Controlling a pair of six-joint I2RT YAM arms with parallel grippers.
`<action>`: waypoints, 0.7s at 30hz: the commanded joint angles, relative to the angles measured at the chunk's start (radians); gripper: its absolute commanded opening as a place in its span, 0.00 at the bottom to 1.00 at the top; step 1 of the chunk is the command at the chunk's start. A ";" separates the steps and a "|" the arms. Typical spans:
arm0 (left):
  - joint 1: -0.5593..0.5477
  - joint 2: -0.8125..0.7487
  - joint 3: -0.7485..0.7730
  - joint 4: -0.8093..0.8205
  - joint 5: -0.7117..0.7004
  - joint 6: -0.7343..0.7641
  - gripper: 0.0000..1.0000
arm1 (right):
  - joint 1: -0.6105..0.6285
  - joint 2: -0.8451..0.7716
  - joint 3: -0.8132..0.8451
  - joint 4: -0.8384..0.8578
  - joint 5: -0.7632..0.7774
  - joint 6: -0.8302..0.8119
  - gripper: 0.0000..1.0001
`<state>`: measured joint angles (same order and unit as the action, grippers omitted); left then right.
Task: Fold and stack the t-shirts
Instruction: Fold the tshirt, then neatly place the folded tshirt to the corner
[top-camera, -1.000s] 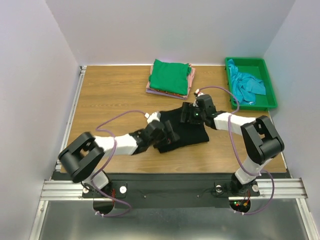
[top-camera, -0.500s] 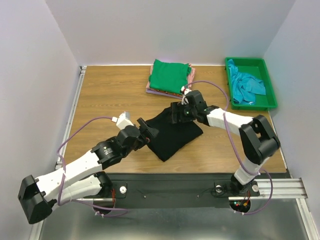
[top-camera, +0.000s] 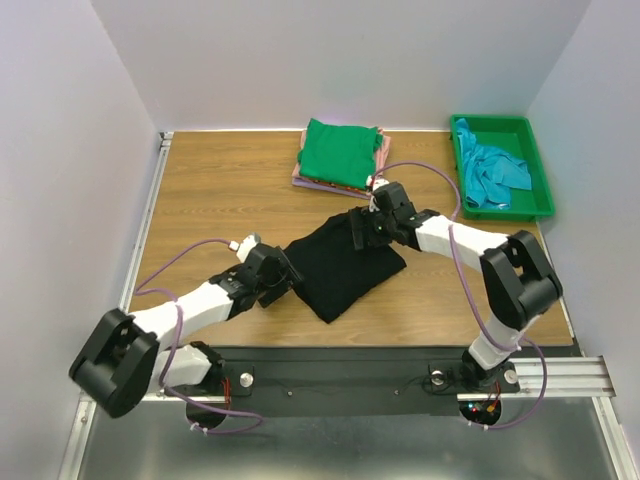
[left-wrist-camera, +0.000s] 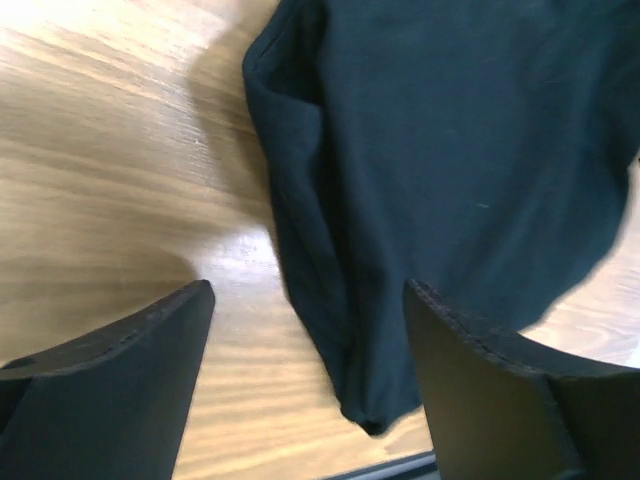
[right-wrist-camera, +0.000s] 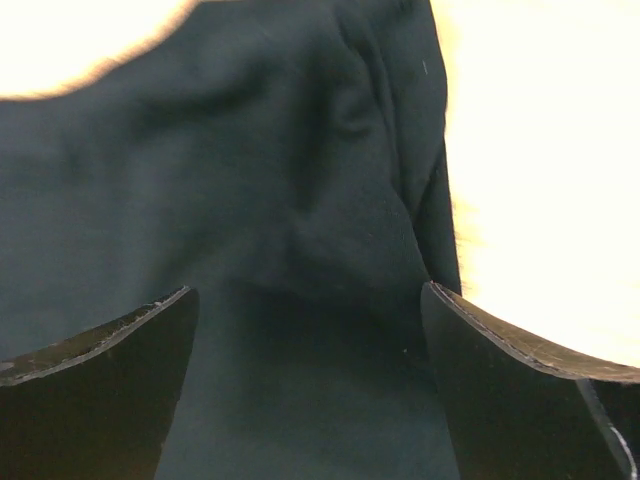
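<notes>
Near the front middle of the bench (top-camera: 200, 190): a black shirt (top-camera: 345, 268), folded into a rough diamond, one corner toward the front edge.

At its left corner: the left fingers (top-camera: 287, 273), spread wide, gripping nothing. In the left wrist view, the shirt's bunched edge between the two tips, with bare wood to the left. Cannot tell whether touching the cloth or just above it.

Over the far right part of the same shirt: the right fingers (top-camera: 362, 228), likewise spread wide and empty. In the right wrist view, only dark creased cloth between the tips.

At the back middle, just beyond the right fingers and apart from the black shirt: a folded stack, with a green shirt (top-camera: 340, 155) on top. Beneath it, edges of a pink shirt (top-camera: 383, 160) and a lilac shirt (top-camera: 305, 182).

At the back right corner: a green tray (top-camera: 545, 195), with a crumpled teal shirt (top-camera: 492, 170) inside.
</notes>
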<state>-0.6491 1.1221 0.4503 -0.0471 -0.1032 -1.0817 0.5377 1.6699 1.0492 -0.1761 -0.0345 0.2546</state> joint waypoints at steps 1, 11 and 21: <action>0.008 0.074 0.056 0.085 0.045 0.034 0.81 | -0.012 0.059 0.057 -0.028 0.064 -0.041 0.97; 0.008 0.293 0.111 0.084 0.019 0.017 0.60 | -0.008 0.166 0.058 -0.046 -0.012 -0.084 0.80; 0.008 0.478 0.257 0.084 0.034 0.092 0.00 | 0.041 0.192 0.055 -0.046 -0.013 -0.057 0.15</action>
<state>-0.6407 1.5333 0.6651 0.1120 -0.0582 -1.0534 0.5507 1.8294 1.1065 -0.1833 -0.0589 0.1864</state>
